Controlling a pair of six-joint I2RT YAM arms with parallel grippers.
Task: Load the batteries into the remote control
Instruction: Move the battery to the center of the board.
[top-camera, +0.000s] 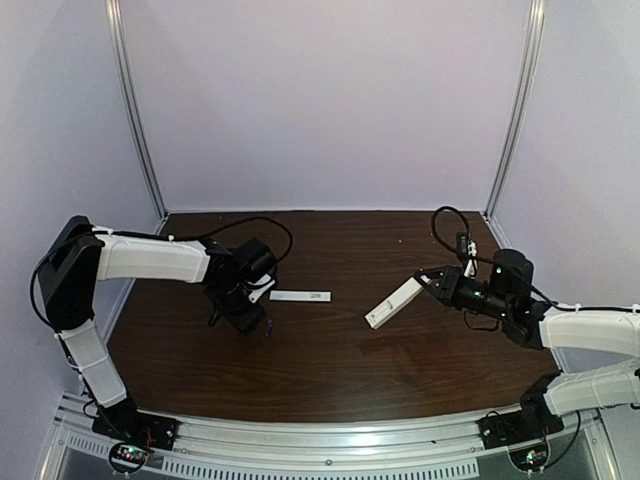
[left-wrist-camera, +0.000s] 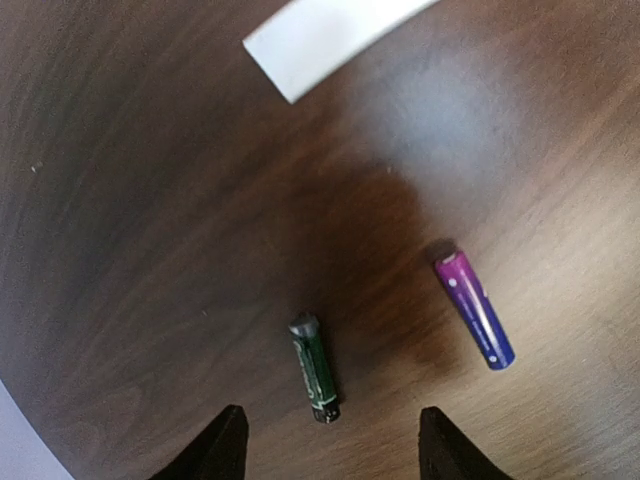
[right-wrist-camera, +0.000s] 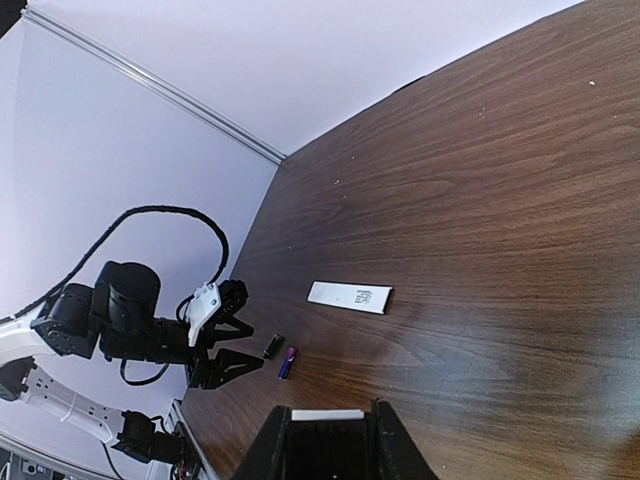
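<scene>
My left gripper (left-wrist-camera: 330, 450) stands open, nothing between its tips, which are all I see of it at the wrist view's bottom edge. Just ahead of the gap lies the dark green battery (left-wrist-camera: 314, 368), with the purple-blue battery (left-wrist-camera: 475, 311) apart beside it, both on the table (left-wrist-camera: 120, 200). Beyond them the white strip (left-wrist-camera: 330, 35) is cut off by the frame. From above, the wrist hides the green one. My right gripper (top-camera: 428, 283) is clamped on the remote control (top-camera: 393, 302). I cannot tell whether it touches the wood.
</scene>
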